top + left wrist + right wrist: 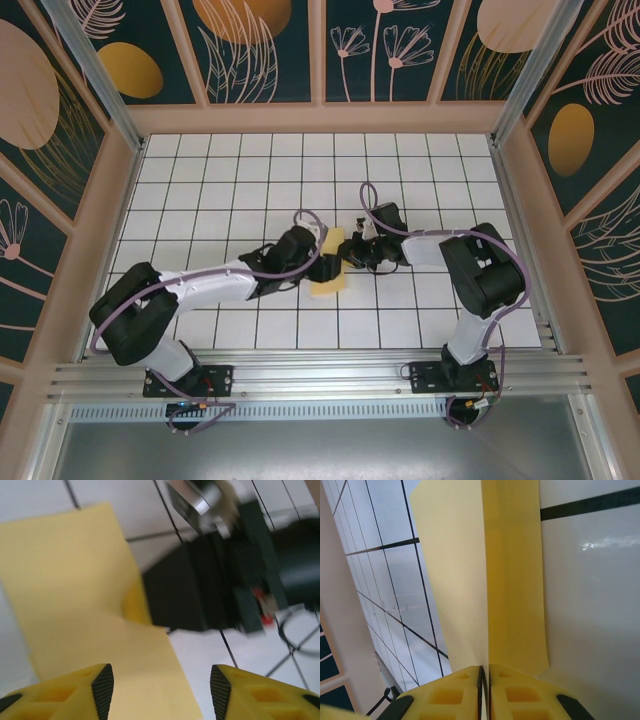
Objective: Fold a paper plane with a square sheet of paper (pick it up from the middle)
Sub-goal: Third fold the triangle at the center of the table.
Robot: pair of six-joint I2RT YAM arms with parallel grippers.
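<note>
Your right gripper (485, 672) is clamped on the square sheet of paper (450, 570). In the right wrist view its two yellow fingers (455, 695) press together with no gap. A crease in the pale yellow sheet runs straight into the line where they meet, with one flap on each side.

Your left gripper (161, 685) stands open over the sheet, its black pads (103, 685) well apart with nothing between them. Below them the paper is folded, one layer lying over another.

From the top camera you see the sheet near the middle of the white tiled table (220, 180), between the two wrists. The left arm reaches in from the near left and the right arm from the right. The sheet's near end lies on the tiles. In the left wrist view, the black body of the right arm (210, 595) sits just beside the paper.
</note>
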